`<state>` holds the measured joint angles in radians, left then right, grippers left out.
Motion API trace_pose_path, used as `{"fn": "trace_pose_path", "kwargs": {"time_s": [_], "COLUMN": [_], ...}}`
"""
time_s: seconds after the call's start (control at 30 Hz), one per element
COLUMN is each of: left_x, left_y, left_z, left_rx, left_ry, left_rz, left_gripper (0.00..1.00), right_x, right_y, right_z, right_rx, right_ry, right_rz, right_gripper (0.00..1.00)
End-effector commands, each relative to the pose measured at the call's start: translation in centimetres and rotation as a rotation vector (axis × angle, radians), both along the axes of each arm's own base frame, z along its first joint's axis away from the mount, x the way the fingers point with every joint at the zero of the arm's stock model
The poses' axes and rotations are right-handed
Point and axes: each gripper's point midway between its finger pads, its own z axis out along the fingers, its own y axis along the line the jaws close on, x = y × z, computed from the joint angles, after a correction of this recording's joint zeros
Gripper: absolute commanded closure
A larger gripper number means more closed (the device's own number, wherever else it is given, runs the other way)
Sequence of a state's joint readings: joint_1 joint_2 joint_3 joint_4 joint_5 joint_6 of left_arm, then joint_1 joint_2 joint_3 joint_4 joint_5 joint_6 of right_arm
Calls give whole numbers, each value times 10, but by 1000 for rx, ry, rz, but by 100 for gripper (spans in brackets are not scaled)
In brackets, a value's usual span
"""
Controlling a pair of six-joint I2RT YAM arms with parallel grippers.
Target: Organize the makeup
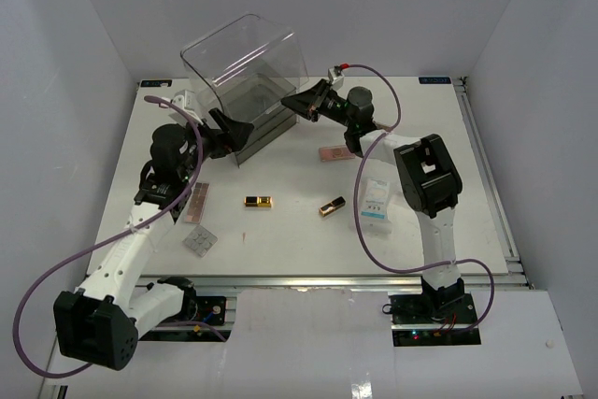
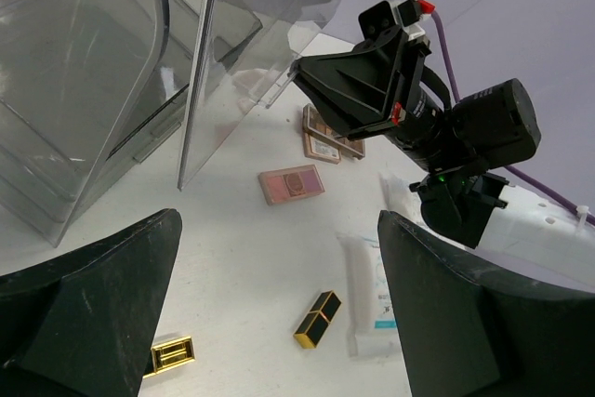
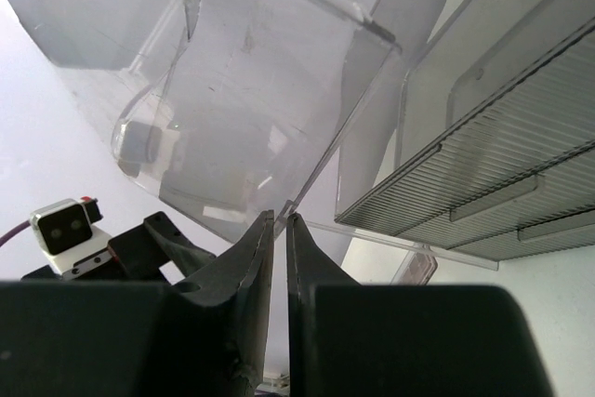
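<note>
Grey palette (image 1: 200,241) lies nearest the arms, flat on the table (image 1: 280,249). Just past it, a brown palette (image 1: 198,201) lies by the left arm. Then comes a gold-black case (image 1: 259,201) in the middle, a second case (image 1: 331,206) more to the right, and a white-teal packet (image 1: 376,201) beside the right arm. A pink palette (image 1: 332,153) lies a bit farther back, with a second brown palette (image 2: 327,141) just behind it.

All this makeup is out on the table, spread apart. I can see none of it in the box (image 1: 245,72). So I think the job has hardly begun, and every piece is left to put away.

The left gripper (image 1: 232,133) is by the front of the box, with its jaws wide and nothing in them. The right gripper (image 1: 299,100) is at the right side of the box. Its jaws are almost together. The thin edge of the clear lid (image 3: 260,90) runs in between them, so it looks like it holds the lid up.
</note>
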<state>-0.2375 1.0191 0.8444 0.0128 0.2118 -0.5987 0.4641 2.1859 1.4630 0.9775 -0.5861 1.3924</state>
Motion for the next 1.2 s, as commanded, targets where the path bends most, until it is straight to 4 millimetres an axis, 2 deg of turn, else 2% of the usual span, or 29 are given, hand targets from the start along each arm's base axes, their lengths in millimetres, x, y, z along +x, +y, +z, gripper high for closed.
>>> {"fn": "trace_pose_path", "kwargs": {"time_s": [0.0,0.27,0.63,0.83,1.0,1.07,1.17], "left_x": [9,23,51,52,43,40,38], "left_y": [-6,-9,-17,-23,-30,-31,-33], "left_z": [21,14,16,22,37,44,52], "left_rx": [-8,13,18,-6,-44,-55,-75], "left_ry": [-67,-47,-48,-63,-87,-98,-104], "left_rz": [-31,-32,-43,-73,-117,-130,-139], "left_gripper": [2,2,2,4,17,23,34], "right_x": [-25,-28,-31,-34,-41,-45,-51], "right_y": [-10,-13,-13,-14,-14,-16,-24], "right_z": [83,89,94,96,95,96,88], "right_rx": [111,116,118,118,104,87,44], "right_ry": [-221,-228,-233,-234,-252,-267,-277], "right_rz": [12,14,22,34,63,65,63], "right_gripper": [88,88,88,87,68,57,47]}}
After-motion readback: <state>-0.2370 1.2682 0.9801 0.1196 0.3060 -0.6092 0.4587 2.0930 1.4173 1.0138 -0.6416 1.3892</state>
